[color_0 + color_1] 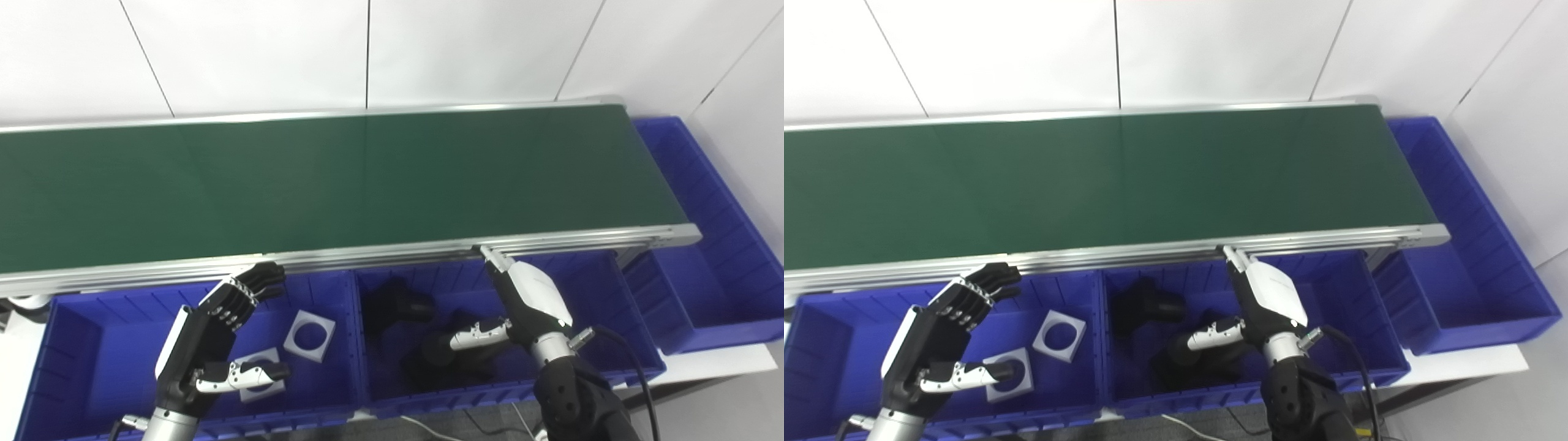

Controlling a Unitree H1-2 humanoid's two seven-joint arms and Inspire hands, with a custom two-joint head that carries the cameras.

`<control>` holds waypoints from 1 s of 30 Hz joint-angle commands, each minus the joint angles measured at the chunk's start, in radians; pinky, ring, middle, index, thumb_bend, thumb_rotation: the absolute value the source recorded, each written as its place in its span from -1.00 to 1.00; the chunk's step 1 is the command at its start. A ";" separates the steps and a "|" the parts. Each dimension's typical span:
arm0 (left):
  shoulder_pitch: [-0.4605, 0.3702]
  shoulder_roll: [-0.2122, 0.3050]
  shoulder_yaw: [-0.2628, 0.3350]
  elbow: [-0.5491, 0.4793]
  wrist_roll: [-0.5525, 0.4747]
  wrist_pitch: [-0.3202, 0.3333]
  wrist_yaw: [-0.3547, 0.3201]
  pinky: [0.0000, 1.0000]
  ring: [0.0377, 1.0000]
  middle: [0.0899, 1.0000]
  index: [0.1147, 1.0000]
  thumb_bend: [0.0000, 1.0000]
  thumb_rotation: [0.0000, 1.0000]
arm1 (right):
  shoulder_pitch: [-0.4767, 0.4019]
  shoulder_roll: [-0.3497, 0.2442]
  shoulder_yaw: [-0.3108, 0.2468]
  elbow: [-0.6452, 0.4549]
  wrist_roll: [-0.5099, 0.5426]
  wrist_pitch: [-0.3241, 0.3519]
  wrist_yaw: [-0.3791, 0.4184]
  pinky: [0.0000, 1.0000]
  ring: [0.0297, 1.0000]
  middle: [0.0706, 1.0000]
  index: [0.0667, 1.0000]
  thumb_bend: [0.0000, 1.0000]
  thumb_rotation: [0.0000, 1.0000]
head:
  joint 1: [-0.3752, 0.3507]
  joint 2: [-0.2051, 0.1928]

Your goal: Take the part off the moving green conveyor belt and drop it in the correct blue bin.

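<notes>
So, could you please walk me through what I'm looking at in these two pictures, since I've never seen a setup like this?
Both pictures come from two cameras side by side on a humanoid robot's head, so they show one scene from slightly different spots. The long green strip is a conveyor belt with metal rails; nothing lies on the stretch in view.

Below it stand blue bins. The left bin holds two white square parts with round holes. The middle bin holds dark parts, too dark to make out. A third bin sits at the belt's right end and looks empty.

The two mechanical shapes at the bottom are the robot's hands. The left hand and right hand both hover over the bins, fingers apart, holding nothing.
</notes>
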 commanded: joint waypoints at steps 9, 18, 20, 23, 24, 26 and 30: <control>0.002 0.019 0.000 -0.042 0.021 -0.014 0.017 0.56 0.60 0.58 0.53 0.70 -0.85 | 0.034 0.032 -0.005 -0.051 0.091 -0.110 -0.118 1.00 1.00 1.00 1.00 1.00 -0.19 | 0.006 0.003; 0.009 0.016 -0.004 -0.062 0.079 0.004 0.051 0.57 0.62 0.59 0.56 0.68 -0.79 | 0.045 0.041 -0.021 0.001 0.400 -0.261 -0.150 0.75 0.99 1.00 1.00 1.00 -0.23 | 0.027 0.012; 0.013 0.014 -0.005 -0.073 0.098 0.015 0.062 0.59 0.63 0.61 0.57 0.68 -0.74 | 0.044 0.035 -0.018 0.003 0.433 -0.259 -0.140 0.70 0.98 1.00 1.00 1.00 -0.20 | 0.033 0.016; 0.016 0.010 -0.009 -0.079 0.103 0.027 0.071 0.61 0.66 0.63 0.59 0.69 -0.72 | 0.046 0.033 -0.021 0.006 0.517 -0.262 -0.120 0.70 0.95 1.00 1.00 1.00 -0.14 | 0.039 0.015; 0.017 0.009 -0.011 -0.080 0.106 0.030 0.074 0.62 0.67 0.64 0.60 0.69 -0.72 | 0.046 0.032 -0.023 0.010 0.545 -0.270 -0.117 0.74 0.95 1.00 1.00 1.00 -0.15 | 0.043 0.016; 0.018 0.006 -0.014 -0.083 0.138 0.030 0.086 0.62 0.67 0.65 0.61 0.68 -0.73 | 0.045 0.032 -0.020 0.022 0.579 -0.285 -0.118 0.75 0.92 1.00 1.00 1.00 -0.14 | 0.051 0.017; 0.021 -0.001 -0.017 -0.097 0.199 0.043 0.109 0.59 0.68 0.68 0.65 0.69 -0.72 | 0.042 0.028 -0.014 0.045 0.658 -0.322 -0.106 0.75 0.87 0.96 1.00 1.00 -0.11 | 0.070 0.019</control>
